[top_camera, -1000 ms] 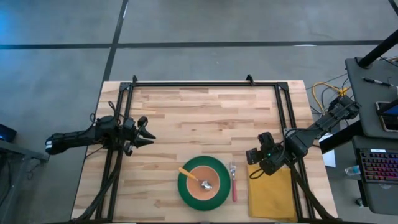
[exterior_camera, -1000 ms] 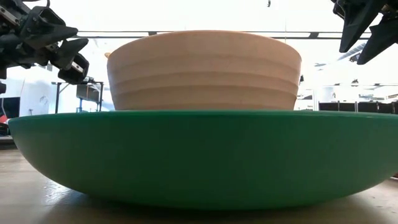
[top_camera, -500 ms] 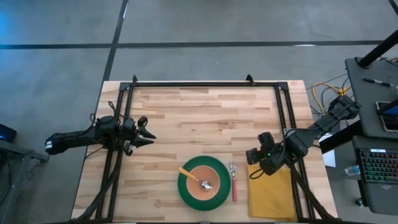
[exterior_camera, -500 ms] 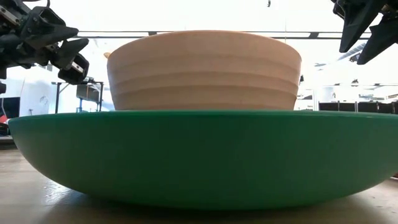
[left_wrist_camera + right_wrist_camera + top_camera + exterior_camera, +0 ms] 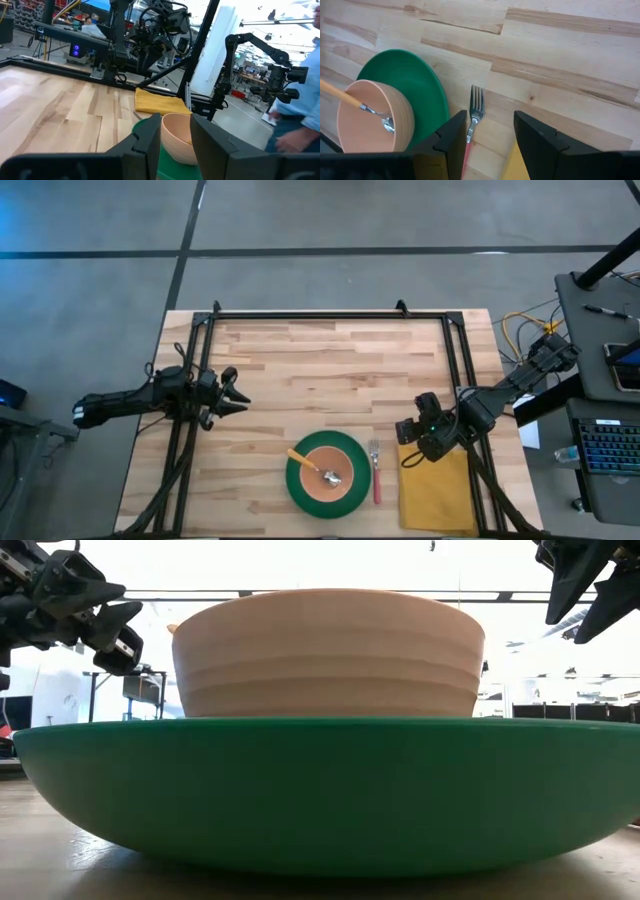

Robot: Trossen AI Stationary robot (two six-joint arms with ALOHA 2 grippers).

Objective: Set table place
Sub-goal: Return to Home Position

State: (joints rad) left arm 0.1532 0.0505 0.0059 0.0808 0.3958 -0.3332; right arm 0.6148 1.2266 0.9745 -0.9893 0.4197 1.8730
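The green plate (image 5: 300, 488) lies near the table's near edge with the peach-orange bowl (image 5: 327, 479) on it. The orange-handled spoon (image 5: 304, 461) rests in the bowl, its handle over the rim. The red-handled fork (image 5: 376, 473) lies flat just right of the plate. The mustard-yellow napkin (image 5: 437, 490) lies flat right of the fork. My right gripper (image 5: 408, 442) hovers open above the napkin's far left corner and holds nothing. My left gripper (image 5: 236, 391) is open and empty at the table's left side, raised above it.
The black metal frame (image 5: 330, 313) runs along the table's far edge and down both sides. A desk with a keyboard (image 5: 610, 445) stands off the table's right. A person (image 5: 295, 125) shows beyond the table in the left wrist view.
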